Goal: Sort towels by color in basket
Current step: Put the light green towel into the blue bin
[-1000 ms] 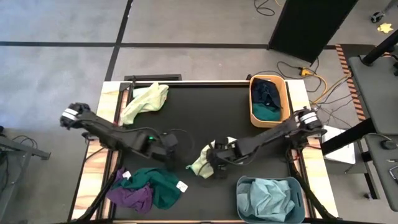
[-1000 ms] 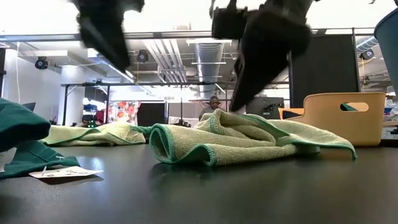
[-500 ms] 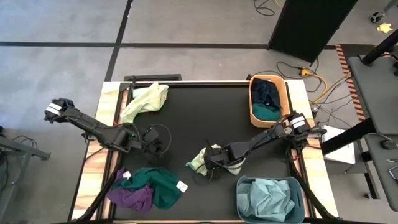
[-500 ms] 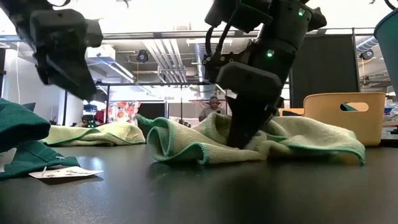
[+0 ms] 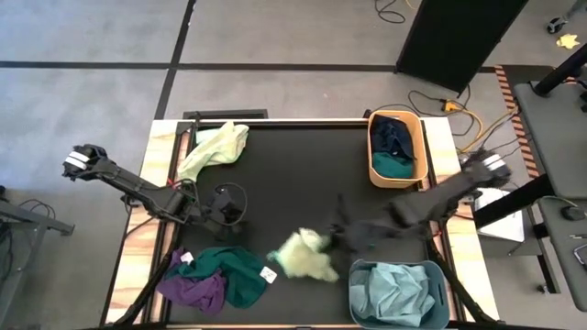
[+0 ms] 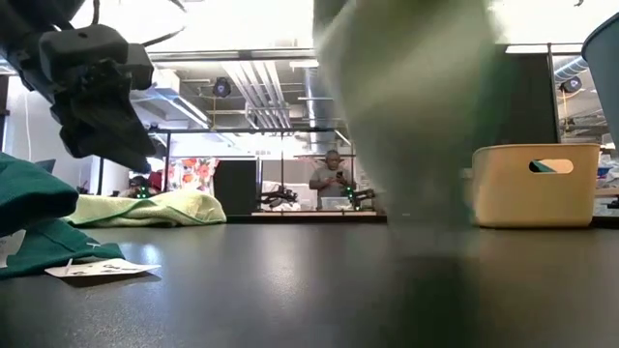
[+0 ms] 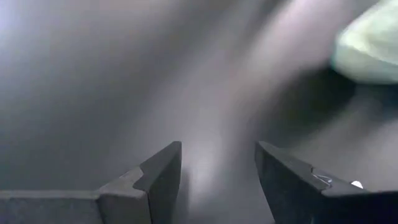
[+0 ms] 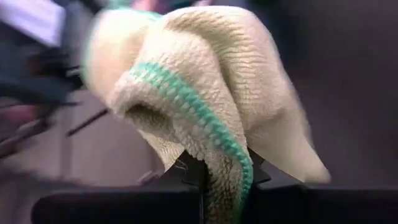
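Step in hand: the right end effector point(image 8: 214, 177) carries one pale yellow-green towel point(image 5: 307, 255), clamped on a fold of it, as the right wrist view shows.
Carried towel, place: lifted off the surface point(image 5: 293, 174), near 6 o'clock of its centre, just beside the grey basket point(image 5: 356, 275).
Doing it well: a judgement only; the loose cloth hangs well below the grip, so it should clear the basket rim before release. No basket yet holds this colour, but the grey basket seems the likeliest goal.
Risk: a trailing corner may catch a rim or drag the tagged cloths at 7 o'clock.
Left end effector point(image 7: 217, 174): fingers parted, holding nothing, low over bare surface at 9 o'clock.
Carried towel, texture: ribbed, looped weave with a teal stitched hem; limp and bunched.
Tan basket point(image 5: 375, 167): rigid, rounded rectangle with a handle slot, at 1 o'clock; holds navy and teal cloth.
Grey basket, contents: light blue towel point(image 5: 394, 291), crumpled.
Heap at 7 o'clock: teal green towel point(image 5: 237, 270) touching a purple towel point(image 5: 194, 291), both soft and rumpled.
Surface: flat, matt black.
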Controlling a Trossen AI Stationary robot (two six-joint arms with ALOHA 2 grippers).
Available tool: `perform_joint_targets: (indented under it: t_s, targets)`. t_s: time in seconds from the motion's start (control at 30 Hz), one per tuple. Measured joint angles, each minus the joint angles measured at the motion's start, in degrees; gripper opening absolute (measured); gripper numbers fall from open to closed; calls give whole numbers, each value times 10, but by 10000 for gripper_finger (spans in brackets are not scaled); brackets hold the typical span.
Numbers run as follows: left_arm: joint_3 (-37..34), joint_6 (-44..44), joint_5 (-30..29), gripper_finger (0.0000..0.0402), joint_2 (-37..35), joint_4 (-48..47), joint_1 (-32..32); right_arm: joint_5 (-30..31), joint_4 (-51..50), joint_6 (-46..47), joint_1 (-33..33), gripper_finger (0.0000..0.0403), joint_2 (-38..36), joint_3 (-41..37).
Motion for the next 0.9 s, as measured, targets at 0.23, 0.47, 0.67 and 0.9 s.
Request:
perform_joint_targets:
  t_s: [0.23, 0.47, 0.67, 0.9]
  targets:
    - [0, 11, -1, 189, 5, 54, 10, 98, -88, 209, 203, 28, -151, -32]
    - [1, 11, -5, 189, 7, 84, 32, 155, -258, 513, 377, 28, -149, -57]
    - [1, 6, -5, 189, 7, 93, 56, 122, -185, 582, 392, 28, -106, -142]
    - [1, 6, -5, 189, 7, 108, 73, 109, -52, 605, 340, 28, -22, -204]
